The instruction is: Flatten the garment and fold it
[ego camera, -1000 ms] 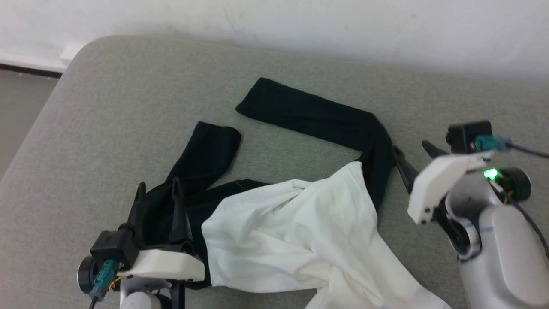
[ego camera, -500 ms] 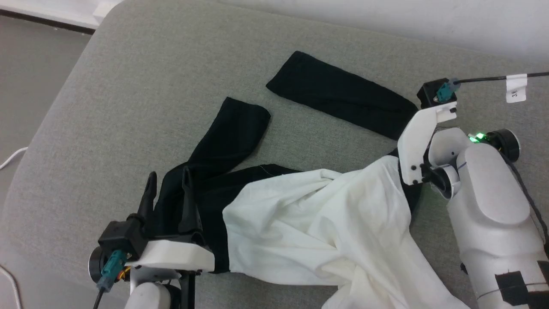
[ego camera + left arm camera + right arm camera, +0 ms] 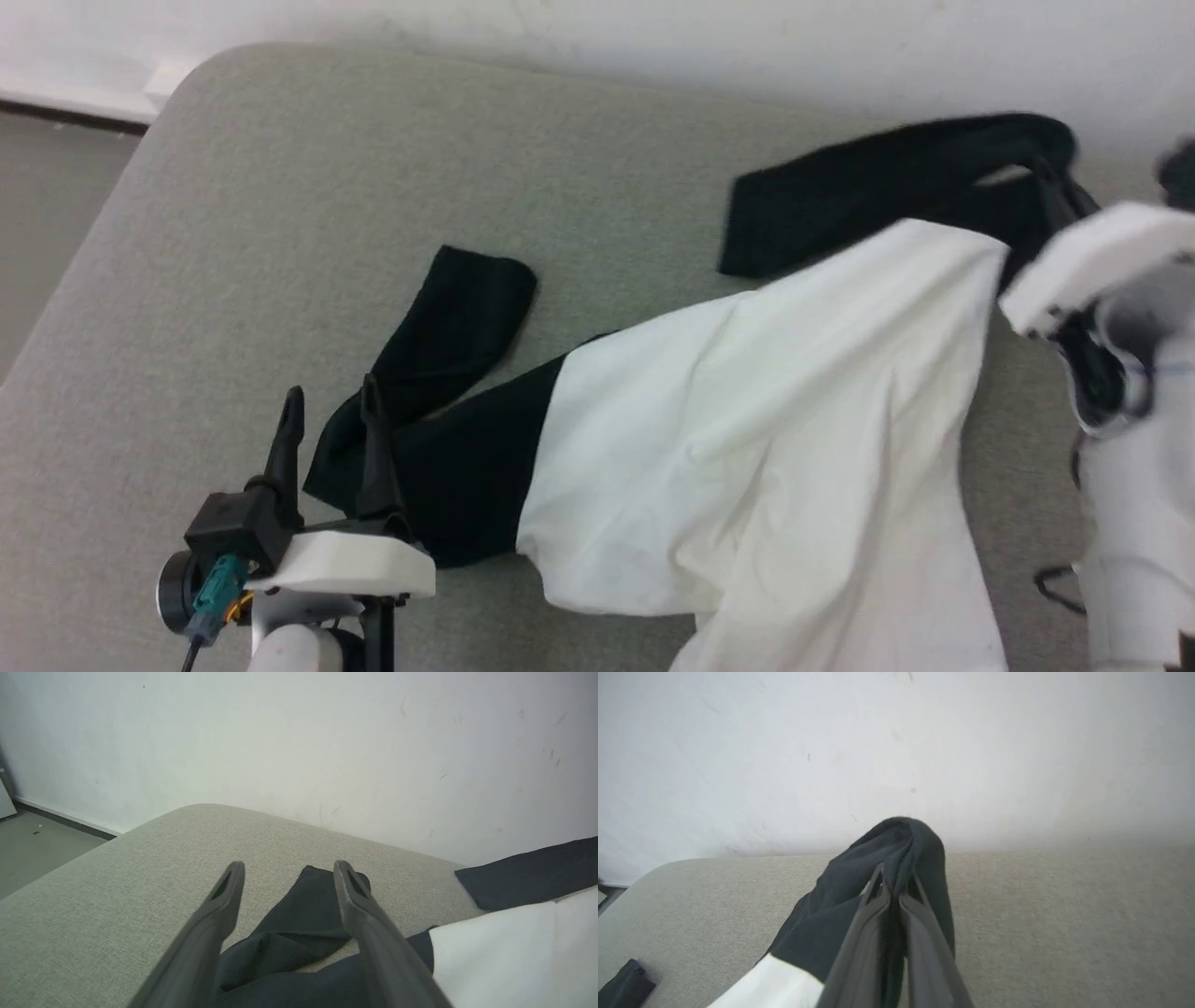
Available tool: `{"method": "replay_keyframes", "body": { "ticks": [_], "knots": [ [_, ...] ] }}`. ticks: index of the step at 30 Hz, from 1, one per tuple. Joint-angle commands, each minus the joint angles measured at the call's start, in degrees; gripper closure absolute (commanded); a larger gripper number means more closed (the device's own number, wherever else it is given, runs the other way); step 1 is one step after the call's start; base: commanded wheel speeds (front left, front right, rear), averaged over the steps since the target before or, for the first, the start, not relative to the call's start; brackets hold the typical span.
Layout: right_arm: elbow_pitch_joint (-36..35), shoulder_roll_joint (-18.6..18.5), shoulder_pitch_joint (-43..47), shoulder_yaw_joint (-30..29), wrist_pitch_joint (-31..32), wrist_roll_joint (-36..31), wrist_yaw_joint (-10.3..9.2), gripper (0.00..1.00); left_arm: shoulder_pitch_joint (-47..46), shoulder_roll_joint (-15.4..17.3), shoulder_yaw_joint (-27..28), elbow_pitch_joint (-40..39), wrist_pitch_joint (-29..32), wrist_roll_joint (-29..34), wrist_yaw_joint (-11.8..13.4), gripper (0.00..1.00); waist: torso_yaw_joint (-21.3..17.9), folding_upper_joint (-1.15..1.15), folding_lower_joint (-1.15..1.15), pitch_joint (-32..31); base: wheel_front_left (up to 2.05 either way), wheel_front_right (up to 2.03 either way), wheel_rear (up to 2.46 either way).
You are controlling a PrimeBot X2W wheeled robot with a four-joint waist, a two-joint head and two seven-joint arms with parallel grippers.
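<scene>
The garment [image 3: 747,439], white in the body with black sleeves, lies stretched across the grey couch seat [image 3: 280,187]. My right gripper [image 3: 1053,191] at the upper right is shut on the black shoulder fabric [image 3: 896,851] and holds it lifted, so the white body [image 3: 775,984] hangs taut below it. One black sleeve [image 3: 457,327] lies flat to the left. My left gripper [image 3: 327,411] stands open over the black fabric [image 3: 299,924] near that sleeve, its fingers [image 3: 219,900] apart with nothing pinched. The chest print is hidden.
A white wall [image 3: 653,37] runs right behind the couch. The couch's rounded left corner [image 3: 177,84] drops to a grey floor [image 3: 47,205] with a dark baseboard. Bare grey cushion lies to the left and far side of the sleeve.
My right gripper has shut on the black shoulder fabric and pulled it up and to the right, drawing the white body taut. The head camera has also shifted. The left gripper stays open.
</scene>
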Motion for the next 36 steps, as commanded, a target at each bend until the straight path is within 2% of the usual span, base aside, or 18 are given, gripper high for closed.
{"method": "replay_keyframes", "body": {
  "ticks": [1, 7, 11, 15, 16, 17, 18, 23, 29, 31, 36],
  "knots": [
    [-2.3, 0.1, 3.8, -2.9, -1.4, 0.9, -0.05, 1.0, 0.8, -0.1, 0.6, 0.1, -0.3, 0.7, -0.6, 0.0, -3.8, -0.01, 0.01, -3.2, 0.0, 0.0, 0.0],
    [-10.5, 0.4, 17.9, -9.8, 0.8, 3.5, -0.05, 1.0, 1.9, 0.0, 1.5, 0.2, -0.3, 1.8, -1.8, 0.0, -7.5, -0.01, 0.01, -5.0, 0.0, 0.0, 0.0],
    [-14.6, 0.4, 27.3, -10.0, 4.7, 3.7, -0.05, 1.0, 2.2, 0.0, 1.5, 0.7, -0.3, 2.5, -2.5, 0.0, -9.8, -0.01, 0.01, -5.7, 0.0, 0.0, 0.0],
    [-18.2, 0.4, 35.3, -8.7, 11.4, 1.3, -0.05, 1.0, 2.6, 0.0, 1.1, 1.0, -0.3, 2.9, -3.0, 0.0, -11.9, -0.01, 0.01, -6.1, 0.0, 0.0, 0.0],
    [-19.1, 0.4, 36.7, -8.3, 13.1, 0.8, -0.05, 0.85, 2.6, 0.0, 1.0, 1.1, -0.3, 2.9, -3.1, 0.0, -12.4, -0.01, 0.01, -6.2, 0.0, 0.0, 0.0],
    [-19.9, 0.4, 38.0, -7.8, 14.5, 0.2, -0.05, 0.25, 2.7, 0.0, 0.8, 1.3, -0.3, 3.0, -3.2, 0.0, -12.9, -0.01, 0.01, -6.2, 0.0, 0.0, 0.0],
    [-20.8, 0.4, 39.1, -7.2, 15.9, -0.5, -0.05, 0.0, 2.7, 0.0, 0.6, 1.6, -0.3, 3.1, -3.4, 0.0, -13.4, -0.01, 0.01, -6.3, 0.0, 0.0, 0.0],
    [-26.4, 0.4, 42.3, -3.7, 18.7, -0.7, -0.05, 0.0, 2.1, 0.2, -0.4, 3.2, -0.3, 3.1, -4.3, 0.0, -15.2, -0.01, 0.01, -6.8, 0.0, 0.0, 0.0],
    [-33.2, 0.4, 42.5, 0.4, 13.7, -0.4, -0.05, 0.0, -0.6, 1.9, -1.8, 5.1, 4.1, 3.6, -5.5, 0.0, -17.6, -0.01, 0.01, -6.4, 0.0, 0.0, 0.0],
    [-34.5, 0.4, 42.4, 1.6, 12.8, -0.1, -0.05, 0.0, -2.2, 3.3, -2.6, 6.0, 7.8, 3.9, -6.6, 0.0, -18.3, -0.01, 0.01, -5.9, 0.0, 0.0, 0.0],
    [-36.6, 0.4, 41.7, 4.8, 11.6, 1.8, -0.05, 0.0, -9.2, 9.3, -6.4, 8.9, 22.2, 3.8, -12.0, 0.0, -20.1, -0.01, 0.01, -3.5, 0.0, 0.0, 0.0]
  ]
}}
